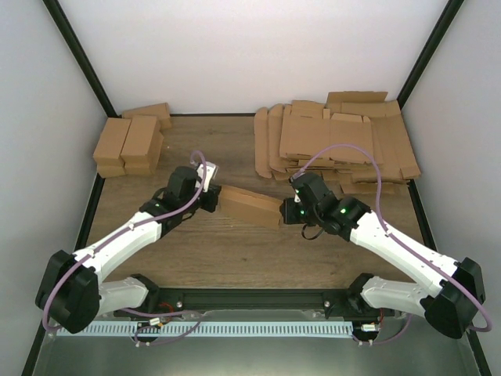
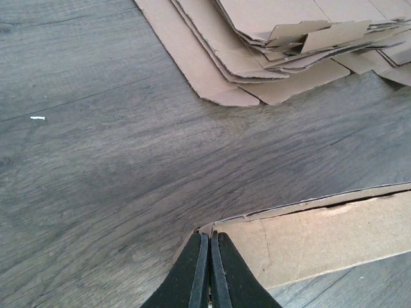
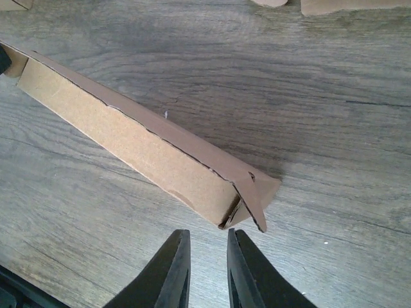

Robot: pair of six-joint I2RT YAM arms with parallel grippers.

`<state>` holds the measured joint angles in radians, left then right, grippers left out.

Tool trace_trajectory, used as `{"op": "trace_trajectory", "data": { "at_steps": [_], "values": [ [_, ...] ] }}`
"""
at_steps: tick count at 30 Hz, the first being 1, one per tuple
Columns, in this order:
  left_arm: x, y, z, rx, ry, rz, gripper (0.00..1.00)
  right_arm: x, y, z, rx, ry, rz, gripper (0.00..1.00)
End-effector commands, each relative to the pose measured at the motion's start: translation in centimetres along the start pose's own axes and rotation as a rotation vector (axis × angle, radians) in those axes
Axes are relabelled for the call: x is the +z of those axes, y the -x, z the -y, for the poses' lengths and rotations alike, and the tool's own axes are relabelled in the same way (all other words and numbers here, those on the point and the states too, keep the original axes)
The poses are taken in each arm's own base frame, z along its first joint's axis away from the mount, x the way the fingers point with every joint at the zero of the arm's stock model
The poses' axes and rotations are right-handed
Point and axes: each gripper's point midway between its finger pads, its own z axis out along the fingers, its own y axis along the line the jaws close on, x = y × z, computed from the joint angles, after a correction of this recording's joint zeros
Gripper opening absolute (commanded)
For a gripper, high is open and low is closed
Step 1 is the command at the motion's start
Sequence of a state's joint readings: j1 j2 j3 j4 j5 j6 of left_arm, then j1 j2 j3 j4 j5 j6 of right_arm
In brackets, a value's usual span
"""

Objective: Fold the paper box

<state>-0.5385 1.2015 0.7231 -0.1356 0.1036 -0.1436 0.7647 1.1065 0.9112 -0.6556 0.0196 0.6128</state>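
The paper box (image 1: 250, 206) is a long, thin, partly folded brown cardboard piece lying at an angle in mid-table between my two grippers. My left gripper (image 1: 213, 196) is at its left end. In the left wrist view the fingers (image 2: 210, 236) are closed together at the corner of the box (image 2: 321, 237), apparently pinching its end flap. My right gripper (image 1: 288, 207) is at the right end. In the right wrist view it (image 3: 207, 240) is slightly open and empty, just short of the box's (image 3: 141, 147) open end, where a triangular flap sticks out.
A heap of flat cardboard blanks (image 1: 337, 145) lies at the back right; it also shows in the left wrist view (image 2: 257, 51). Finished brown boxes (image 1: 129, 141) are grouped at the back left. Black frame posts and white walls enclose the table.
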Motion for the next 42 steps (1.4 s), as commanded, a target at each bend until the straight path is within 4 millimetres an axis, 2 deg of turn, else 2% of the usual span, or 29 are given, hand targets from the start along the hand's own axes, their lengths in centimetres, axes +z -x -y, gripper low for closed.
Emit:
{"op": "trace_trajectory", "data": {
  "at_steps": [1,3,9,12,18,24,30,39,42],
  "values": [
    [0.1,-0.7,0.2,-0.008,0.015,-0.005,0.04,-0.4,0.0,-0.2,-0.007,0.006,0.006,0.17],
    [0.1,-0.7,0.4,-0.005,0.016,-0.003,0.04,-0.3,0.1,-0.3,-0.008,0.008,0.009,0.13],
    [0.4,-1.2,0.9,0.004,0.015,-0.011,0.04,0.1,0.2,-0.4,-0.005,0.006,0.003,0.13],
    [0.4,-1.4,0.9,0.006,0.021,-0.013,0.04,-0.4,1.0,-0.1,-0.013,-0.025,0.028,0.28],
    [0.2,-1.4,0.7,0.009,0.028,-0.01,0.04,-1.6,1.9,2.0,-0.039,-0.147,0.085,0.34],
    [0.0,-1.3,0.8,0.011,0.027,-0.005,0.04,-1.0,1.2,3.2,-0.03,-0.191,0.076,0.34],
    [0.0,-1.3,0.8,0.014,0.023,-0.006,0.04,-0.2,1.2,1.5,-0.029,-0.107,0.06,0.25],
    [-0.1,-1.2,0.8,0.014,0.024,-0.003,0.04,0.6,1.0,0.1,-0.019,-0.045,0.024,0.24],
    [-0.2,-1.2,0.9,0.012,0.02,-0.002,0.04,0.5,0.8,-0.5,0.006,-0.009,0.013,0.13]
  ]
}}
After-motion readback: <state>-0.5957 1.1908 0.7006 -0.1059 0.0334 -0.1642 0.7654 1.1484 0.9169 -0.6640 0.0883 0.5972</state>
